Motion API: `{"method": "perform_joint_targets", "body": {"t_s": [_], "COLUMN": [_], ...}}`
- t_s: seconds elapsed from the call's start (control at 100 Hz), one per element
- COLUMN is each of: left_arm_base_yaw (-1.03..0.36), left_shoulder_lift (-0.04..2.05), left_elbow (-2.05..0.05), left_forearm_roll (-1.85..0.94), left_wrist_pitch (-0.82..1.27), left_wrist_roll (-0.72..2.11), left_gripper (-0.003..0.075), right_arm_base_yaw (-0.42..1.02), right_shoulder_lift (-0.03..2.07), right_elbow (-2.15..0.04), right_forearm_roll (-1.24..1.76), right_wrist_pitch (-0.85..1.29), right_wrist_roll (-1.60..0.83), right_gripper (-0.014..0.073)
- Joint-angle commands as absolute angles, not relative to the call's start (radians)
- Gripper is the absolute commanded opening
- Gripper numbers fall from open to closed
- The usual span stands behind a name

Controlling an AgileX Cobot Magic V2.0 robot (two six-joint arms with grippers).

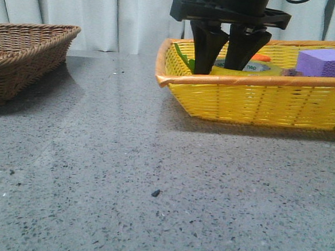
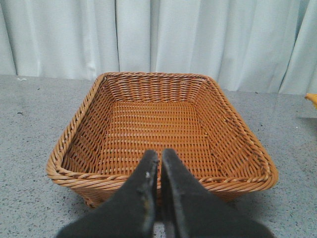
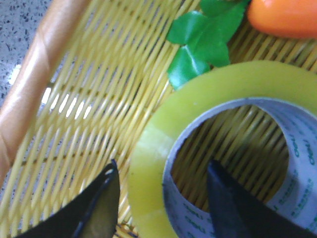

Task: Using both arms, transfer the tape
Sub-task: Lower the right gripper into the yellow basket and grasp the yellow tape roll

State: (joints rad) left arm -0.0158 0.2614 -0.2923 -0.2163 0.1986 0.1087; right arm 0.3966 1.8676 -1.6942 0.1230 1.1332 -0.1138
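Right hand (image 1: pixel 225 60) hangs down into the yellow basket (image 1: pixel 261 100) on the right of the surface (image 1: pixel 152 176), spread open and holding nothing, one finger (image 3: pixel 94 208) outside the tape (image 3: pixel 163 139) wall and the other inside its core. That roll lies flat, hole upward, so I judge closing would pinch its wall. Left hand (image 2: pixel 159 163), closed and empty, hovers well apart over the brown basket (image 2: pixel 119 84).

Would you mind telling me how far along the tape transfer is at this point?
Early. Done: the right tool has reached into the yellow basket, one finger inside the tape roll's core and one outside its wall. In hand: closing on that wall; the tool is open, the tape lying flat. Left: lifting, passing to the left tool, which is shut above the brown basket holding nothing.
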Motion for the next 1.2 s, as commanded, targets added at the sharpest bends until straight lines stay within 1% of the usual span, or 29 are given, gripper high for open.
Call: {"method": "perform_joint_targets", "body": {"t_s": [0.0, 0.37, 0.42, 0.47, 0.57, 0.64, 0.71, 0.76, 0.98, 1.19], "left_arm_base_yaw": [-0.014, -0.014, -0.014, -0.014, -0.014, -0.014, -0.014, -0.014, -0.014, -0.014], "left_shoulder_lift": [0.279, 0.279, 0.279, 0.279, 0.279, 0.279, 0.279, 0.279, 0.279, 0.279], "left_elbow": [-0.329, -0.329, -0.329, -0.329, -0.329, -0.329, -0.329, -0.329, -0.329, -0.329], "left_forearm_roll": [-0.222, -0.222, -0.222, -0.222, -0.222, -0.222, -0.222, -0.222, -0.222, -0.222], "left_wrist_pitch": [0.127, 0.127, 0.127, 0.127, 0.131, 0.133, 0.133, 0.133, 0.133, 0.133], "left_wrist_roll": [0.1, 0.1, 0.1, 0.1, 0.1, 0.1, 0.1, 0.1, 0.1, 0.1], "left_gripper": [-0.0021, -0.0021, -0.0021, -0.0021, -0.0021, -0.0021, -0.0021, -0.0021, -0.0021, -0.0021], "right_arm_base_yaw": [0.395, 0.395, 0.395, 0.395, 0.395, 0.395, 0.395, 0.395, 0.395, 0.4], "right_shoulder_lift": [1.825, 1.869, 1.869, 1.869, 1.869, 1.869, 1.869, 1.869, 1.869, 1.867], "right_elbow": [-1.728, -1.728, -1.728, -1.728, -1.728, -1.728, -1.728, -1.728, -1.739, -1.85], "right_forearm_roll": [0.12, 0.12, 0.12, 0.12, 0.118, 0.118, 0.118, 0.118, 0.118, 0.118], "right_wrist_pitch": [1.109, 1.109, 1.109, 1.109, 1.11, 1.111, 1.111, 1.111, 1.138, 1.226], "right_wrist_roll": [-0.124, -0.124, -0.124, -0.124, -0.124, -0.124, -0.124, -0.124, -0.124, -0.124], "right_gripper": [0.0329, 0.0329, 0.0315, 0.0267, 0.0114, 0.0029, -0.0026, -0.0048, -0.0057, -0.0057]}}
